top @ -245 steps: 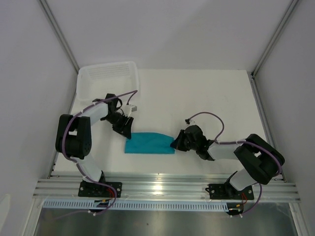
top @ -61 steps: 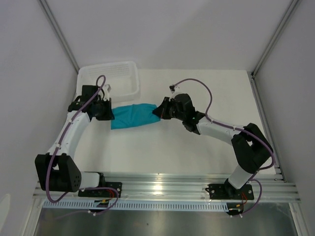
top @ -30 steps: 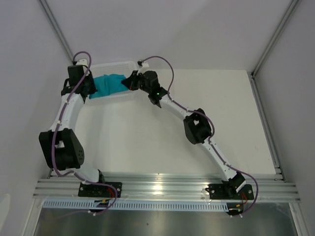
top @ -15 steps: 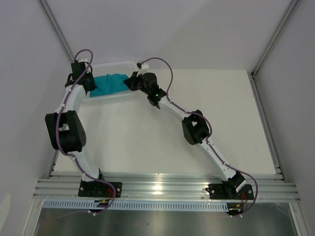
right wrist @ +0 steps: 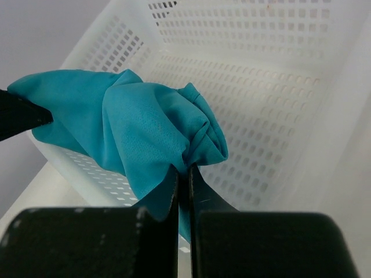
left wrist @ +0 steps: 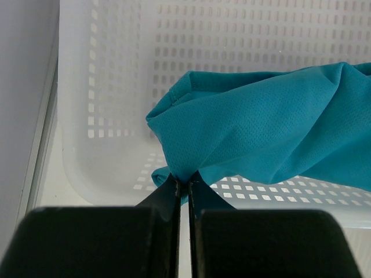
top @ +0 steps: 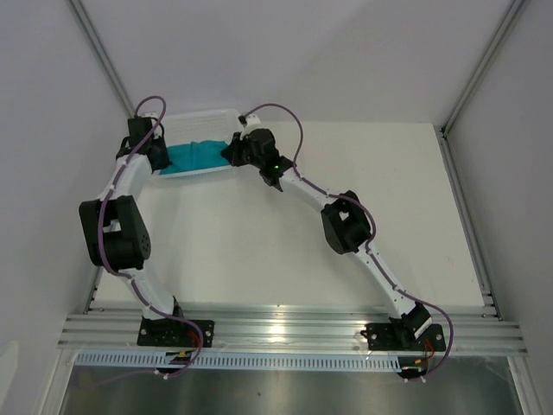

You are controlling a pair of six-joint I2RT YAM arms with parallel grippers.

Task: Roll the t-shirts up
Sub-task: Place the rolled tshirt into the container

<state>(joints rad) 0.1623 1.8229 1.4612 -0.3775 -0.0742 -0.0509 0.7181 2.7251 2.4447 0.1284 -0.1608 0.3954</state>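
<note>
The teal t-shirt point(top: 195, 156), rolled into a short bundle, hangs between both grippers over the inside of the white basket point(top: 200, 119) at the far left of the table. My left gripper point(top: 161, 156) is shut on the roll's left end, where the cloth point(left wrist: 261, 133) bunches at the closed fingertips point(left wrist: 184, 180). My right gripper point(top: 232, 151) is shut on the right end; the folded cloth point(right wrist: 127, 133) rises from its pinched jaws point(right wrist: 184, 169). Both arms are stretched far out.
The basket's perforated floor and walls point(right wrist: 261, 104) lie directly under and behind the roll. Its near rim point(left wrist: 104, 179) runs just below the left fingers. The grey enclosure wall point(top: 52, 130) stands close on the left.
Both grippers have carried the roll from the table's middle up to the far left and over the basket. In the last half second it sank slightly lower into the basket.
</note>
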